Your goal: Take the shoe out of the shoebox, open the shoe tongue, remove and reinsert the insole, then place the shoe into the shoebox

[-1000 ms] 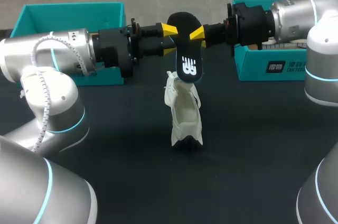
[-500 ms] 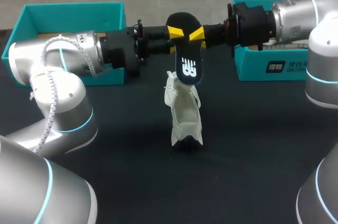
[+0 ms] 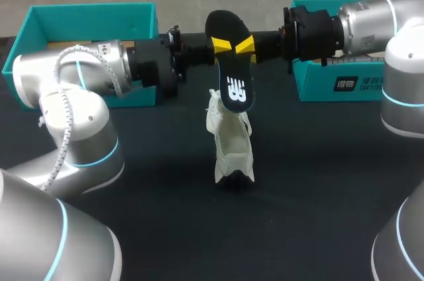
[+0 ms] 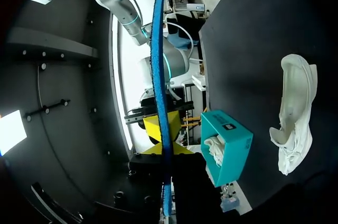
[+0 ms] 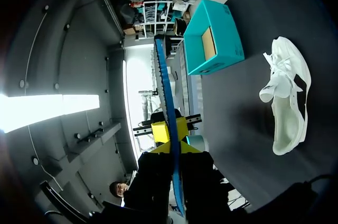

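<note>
Both arms hold a black insole [image 3: 230, 62] upright in mid-air above the dark table [image 3: 318, 181]. The left gripper [image 3: 221, 44] and the right gripper [image 3: 244, 45] each pinch it from opposite sides, yellow tips pressed to its faces. Directly below, the white shoe [image 3: 232, 142] lies on the tabletop, its opening facing up. An open teal shoebox [image 3: 93, 16] sits behind the left arm, well apart from the shoe.

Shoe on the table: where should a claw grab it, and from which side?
Probably the heel collar, from above: the shoe lies with its opening facing up and gaping, so one finger can slip inside the rim and one stay outside.
</note>
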`<action>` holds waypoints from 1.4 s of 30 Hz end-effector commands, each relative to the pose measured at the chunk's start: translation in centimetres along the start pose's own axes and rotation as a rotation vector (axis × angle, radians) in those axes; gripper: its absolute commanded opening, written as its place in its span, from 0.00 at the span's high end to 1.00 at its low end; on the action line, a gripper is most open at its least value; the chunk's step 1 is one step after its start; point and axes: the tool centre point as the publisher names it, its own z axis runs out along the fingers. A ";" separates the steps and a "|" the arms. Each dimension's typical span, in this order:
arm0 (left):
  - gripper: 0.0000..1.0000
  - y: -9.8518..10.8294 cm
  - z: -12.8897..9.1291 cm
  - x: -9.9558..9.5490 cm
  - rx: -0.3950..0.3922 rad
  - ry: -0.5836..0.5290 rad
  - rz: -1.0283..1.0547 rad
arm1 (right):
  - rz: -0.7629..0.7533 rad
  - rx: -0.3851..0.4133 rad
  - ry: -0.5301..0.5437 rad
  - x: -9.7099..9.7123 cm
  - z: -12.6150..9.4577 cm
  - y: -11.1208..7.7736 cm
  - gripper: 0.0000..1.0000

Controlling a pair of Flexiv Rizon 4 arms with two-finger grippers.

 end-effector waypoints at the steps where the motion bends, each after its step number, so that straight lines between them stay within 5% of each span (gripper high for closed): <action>1: 1.00 -0.2 0.3 0.3 0.000 0.000 -0.002 | 0.003 -0.006 0.002 0.0 0.0 0.1 1.00; 2: 1.00 -0.3 0.3 0.3 0.000 0.002 -0.004 | 0.006 -0.010 0.004 -0.1 0.0 0.1 0.89; 3: 1.00 -0.3 0.2 0.4 -0.003 0.003 -0.016 | 0.010 -0.015 0.004 -0.2 -0.2 0.1 0.57; 4: 1.00 -0.3 0.1 0.5 -0.003 0.003 -0.023 | 0.015 -0.021 0.001 -0.3 -0.4 0.1 0.08; 5: 1.00 -0.3 0.0 0.5 -0.003 0.004 -0.026 | 0.019 -0.029 -0.002 -0.5 -0.7 0.2 0.00; 16: 1.00 -0.7 -1.1 1.2 0.022 0.019 -0.114 | 0.065 -0.105 -0.088 -2.2 -5.0 0.6 0.00; 36: 1.00 -0.7 -1.1 1.2 0.020 0.023 -0.112 | 0.065 -0.105 -0.088 -2.2 -5.0 0.6 0.00; 42: 1.00 -0.7 -1.1 1.2 0.020 0.023 -0.112 | -0.074 -0.201 -0.057 -2.8 -8.8 -0.1 0.00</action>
